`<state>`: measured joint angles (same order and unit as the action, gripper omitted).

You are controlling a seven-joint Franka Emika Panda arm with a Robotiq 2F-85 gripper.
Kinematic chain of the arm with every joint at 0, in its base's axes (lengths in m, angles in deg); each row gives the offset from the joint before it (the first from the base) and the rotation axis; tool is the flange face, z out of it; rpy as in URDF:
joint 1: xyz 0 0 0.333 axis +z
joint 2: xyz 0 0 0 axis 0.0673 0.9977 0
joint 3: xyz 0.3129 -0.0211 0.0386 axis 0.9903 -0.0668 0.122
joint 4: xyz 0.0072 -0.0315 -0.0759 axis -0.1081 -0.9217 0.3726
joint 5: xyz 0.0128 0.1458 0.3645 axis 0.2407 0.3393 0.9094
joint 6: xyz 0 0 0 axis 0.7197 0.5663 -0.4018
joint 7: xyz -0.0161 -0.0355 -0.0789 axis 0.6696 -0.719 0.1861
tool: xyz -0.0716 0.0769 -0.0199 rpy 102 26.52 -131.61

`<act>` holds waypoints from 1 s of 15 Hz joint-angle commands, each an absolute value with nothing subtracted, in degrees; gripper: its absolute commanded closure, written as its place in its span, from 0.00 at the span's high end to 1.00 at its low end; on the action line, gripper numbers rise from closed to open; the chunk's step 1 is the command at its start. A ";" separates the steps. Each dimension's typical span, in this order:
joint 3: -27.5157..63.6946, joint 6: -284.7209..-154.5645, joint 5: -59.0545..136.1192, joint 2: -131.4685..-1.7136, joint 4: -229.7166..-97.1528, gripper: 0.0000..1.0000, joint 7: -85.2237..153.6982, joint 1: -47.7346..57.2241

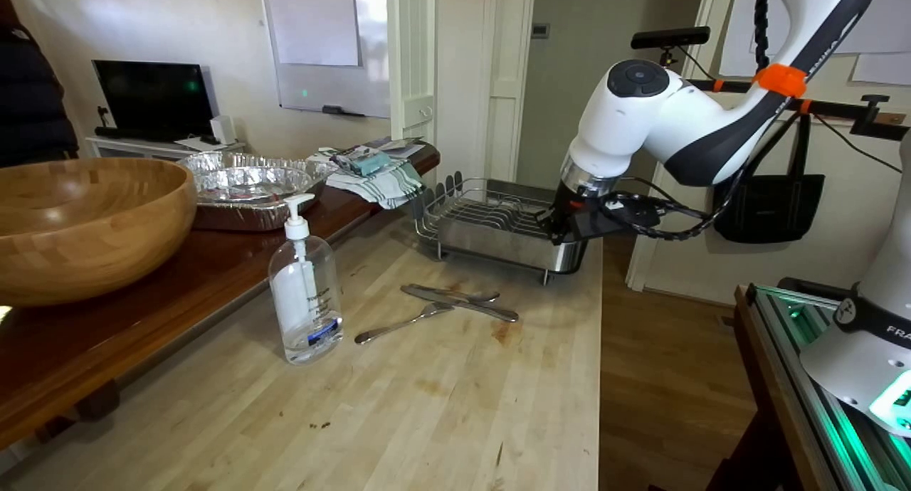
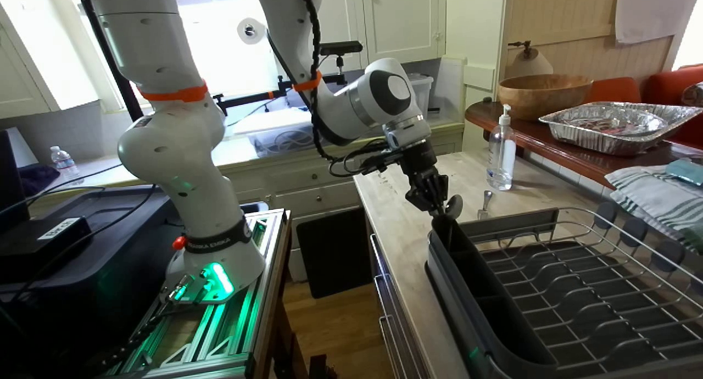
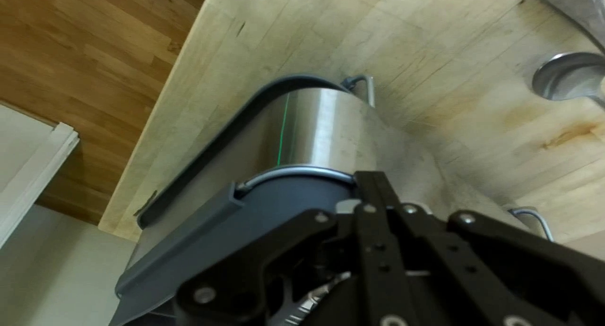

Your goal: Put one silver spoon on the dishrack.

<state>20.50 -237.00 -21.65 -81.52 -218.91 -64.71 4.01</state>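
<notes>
The dishrack point(image 1: 498, 245) stands at the table's end, its black divided holder point(image 2: 483, 277) along the side nearest my base. My gripper point(image 2: 440, 210) points down at one end of that holder, jaws shut. Right at its fingertips shows the rounded bowl of a silver spoon point(image 2: 454, 207); the stem runs down into the end compartment, and the fingers look shut on it. In the wrist view my gripper point(image 3: 371, 175) hides the spoon, with the holder point(image 3: 288, 193) just beyond the fingertips. Another silver spoon point(image 3: 569, 75) lies on the table.
Near that loose spoon lie a knife point(image 1: 462, 304) and a fork point(image 1: 398, 326). A clear pump bottle point(image 1: 307, 302) stands further along the table. A wooden bowl point(image 1: 92, 228) and foil trays point(image 1: 245, 199) sit on the higher counter alongside.
</notes>
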 commanded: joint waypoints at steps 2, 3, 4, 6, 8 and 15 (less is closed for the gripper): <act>19.29 -235.01 -21.72 -83.89 -221.89 0.00 -68.09 3.05; 19.08 -234.94 -21.75 -84.17 -222.18 0.00 -68.76 3.00; 18.85 -234.98 -21.94 -84.42 -222.44 0.00 -69.73 2.95; 18.43 -235.18 -22.31 -85.03 -222.98 0.00 -71.82 2.74; 18.03 -235.09 -22.82 -85.58 -223.46 0.00 -73.84 2.63; 17.75 -236.44 -24.55 -86.12 -224.01 0.00 -77.75 2.23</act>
<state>18.33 -236.18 -22.08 -84.67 -222.74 -76.11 2.90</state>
